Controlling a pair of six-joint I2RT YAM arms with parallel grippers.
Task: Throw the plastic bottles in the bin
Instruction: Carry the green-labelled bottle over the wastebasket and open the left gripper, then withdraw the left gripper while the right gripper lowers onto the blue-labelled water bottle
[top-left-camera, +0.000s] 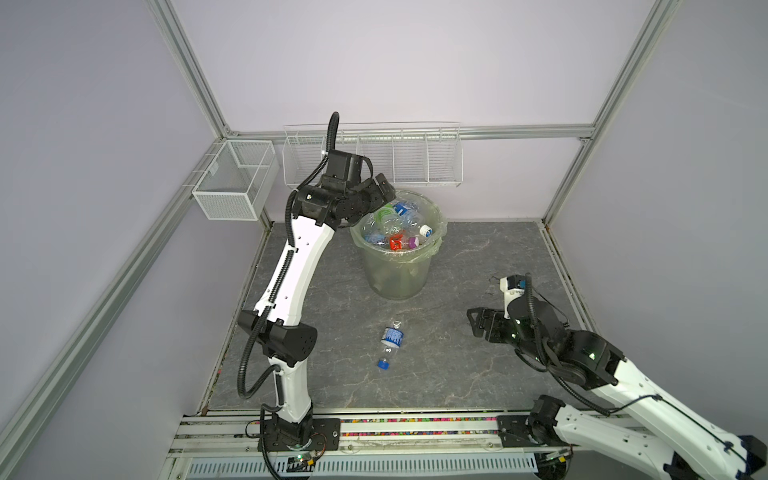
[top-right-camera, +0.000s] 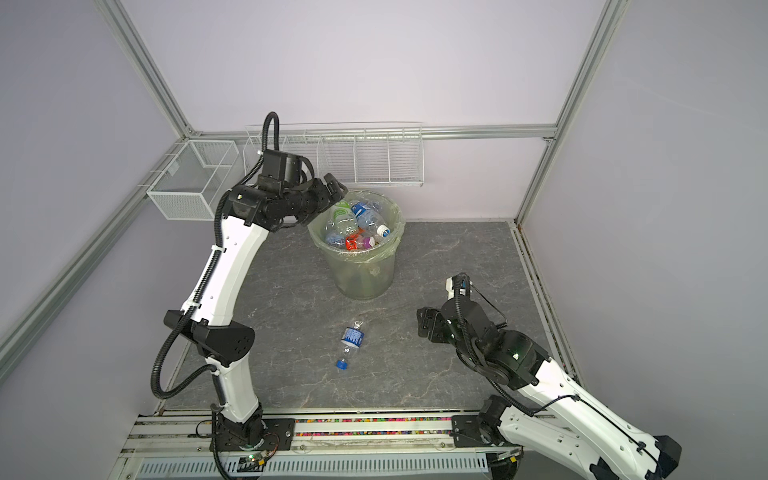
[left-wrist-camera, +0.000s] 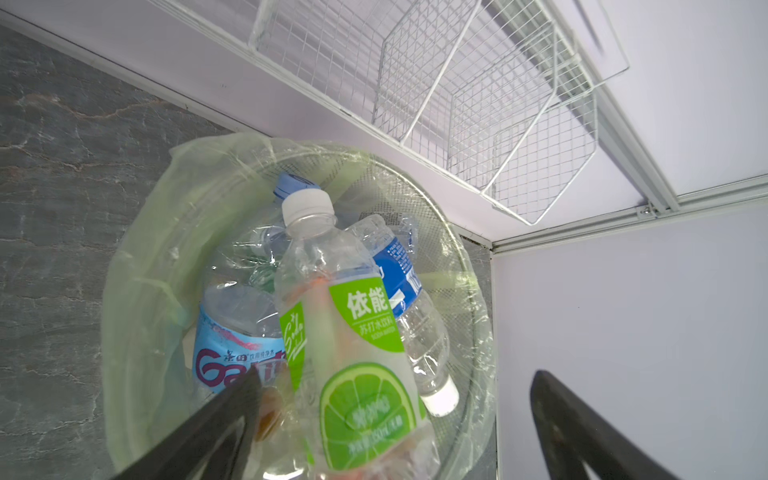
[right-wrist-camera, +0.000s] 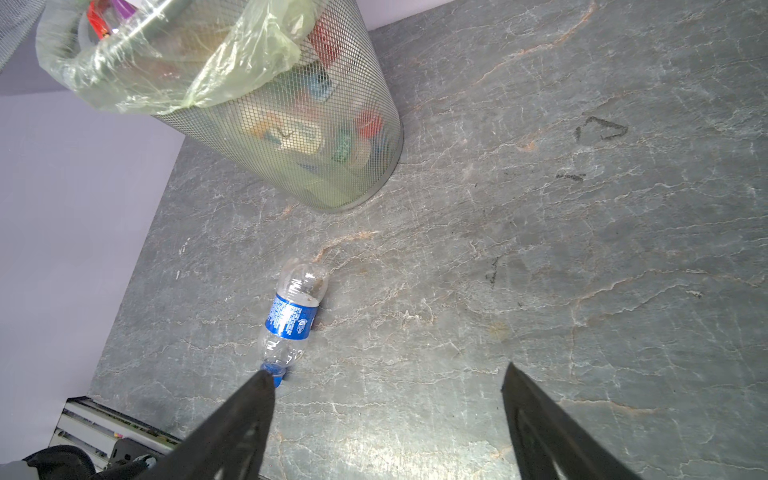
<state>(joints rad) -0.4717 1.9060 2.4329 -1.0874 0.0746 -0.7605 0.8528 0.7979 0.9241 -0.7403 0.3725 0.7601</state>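
Bottles fill the bag-lined bin almost to its rim, a heap of clear crushed ones with blue, red, green and white among them. Your left gripper hangs over the bin's left-hand rim in both top views. Its fingers stand wide apart. A green-labelled bottle with a white cap rests between them on top of the heap; the finger seen against the lilac wall is well clear of it, the other sits just beside it, and whether that one touches I cannot tell. A lone bottle, clear with a blue label and a blue cap, lies on its side on the grey stone-patterned table, in front of the bin and well apart from it. Your right gripper hovers low to the right of that bottle, near it; its fingers are spread with only bare table between them, and you will see one fingertip overlap the blue cap in its wrist view. Behind the bin, a long white wire rack hangs on the back wall, with a white mesh box at the left frame
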